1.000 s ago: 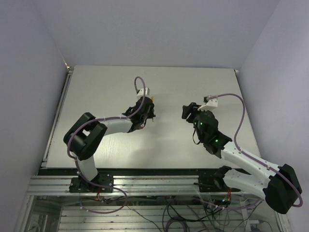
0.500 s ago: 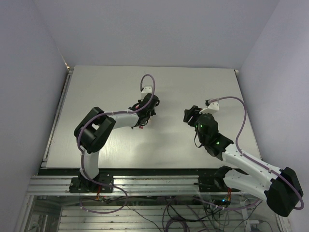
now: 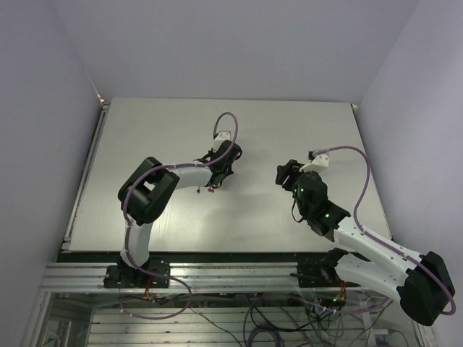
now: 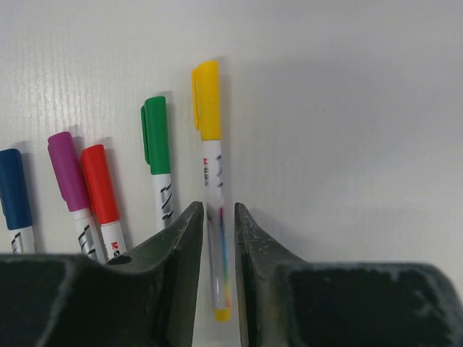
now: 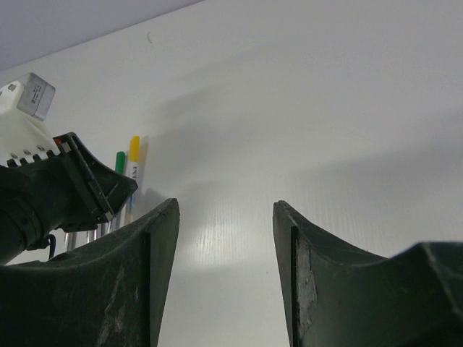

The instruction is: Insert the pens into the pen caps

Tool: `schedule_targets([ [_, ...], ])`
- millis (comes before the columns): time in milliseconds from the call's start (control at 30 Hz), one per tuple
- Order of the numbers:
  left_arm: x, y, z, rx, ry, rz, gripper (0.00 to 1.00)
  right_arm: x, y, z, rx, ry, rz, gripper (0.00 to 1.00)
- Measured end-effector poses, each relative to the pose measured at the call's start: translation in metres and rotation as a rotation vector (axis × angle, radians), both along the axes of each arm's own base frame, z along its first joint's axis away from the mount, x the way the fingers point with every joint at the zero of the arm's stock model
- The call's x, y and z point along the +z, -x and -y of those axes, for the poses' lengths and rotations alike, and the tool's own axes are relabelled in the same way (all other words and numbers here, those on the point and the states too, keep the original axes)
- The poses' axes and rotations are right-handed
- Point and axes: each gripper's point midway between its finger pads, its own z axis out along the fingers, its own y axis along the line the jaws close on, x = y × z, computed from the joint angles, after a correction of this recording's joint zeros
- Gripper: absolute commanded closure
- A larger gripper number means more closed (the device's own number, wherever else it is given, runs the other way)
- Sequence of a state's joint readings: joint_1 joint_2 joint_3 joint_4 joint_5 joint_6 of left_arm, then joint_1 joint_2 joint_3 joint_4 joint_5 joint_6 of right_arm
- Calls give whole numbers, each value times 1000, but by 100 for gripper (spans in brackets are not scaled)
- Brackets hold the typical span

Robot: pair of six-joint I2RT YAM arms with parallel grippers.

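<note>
In the left wrist view several capped pens lie side by side on the white table: blue (image 4: 14, 189), purple (image 4: 66, 170), red (image 4: 99, 184), green (image 4: 157, 137) and yellow (image 4: 208, 130). Each wears its cap at the far end. My left gripper (image 4: 218, 213) is low over the table, its fingers opening around the yellow pen's clear barrel, which lies in line with the others. In the top view the left gripper (image 3: 215, 181) hides most of the pens. My right gripper (image 3: 283, 172) is open and empty, hovering right of centre. Its wrist view (image 5: 226, 206) shows the yellow pen (image 5: 134, 153) and green pen (image 5: 119, 163) off to the left.
The white table (image 3: 304, 130) has a raised metal rail along its left edge (image 3: 87, 181) and grey walls on three sides. The left arm's elbow (image 3: 148, 195) bends out over the table's left half. No loose caps show in any view.
My left gripper has come down to the table with the yellow pen, beside the other pens. The right gripper has barely shifted.
</note>
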State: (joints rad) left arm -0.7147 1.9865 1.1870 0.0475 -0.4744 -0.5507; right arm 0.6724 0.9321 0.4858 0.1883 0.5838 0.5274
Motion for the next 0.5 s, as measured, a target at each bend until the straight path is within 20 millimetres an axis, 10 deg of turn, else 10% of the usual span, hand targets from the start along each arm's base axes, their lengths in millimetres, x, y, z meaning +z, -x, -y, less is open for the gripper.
schedule_targets([
  [500, 30, -4, 4, -13, 31, 40, 67, 7, 1, 2, -5, -13, 18, 46],
])
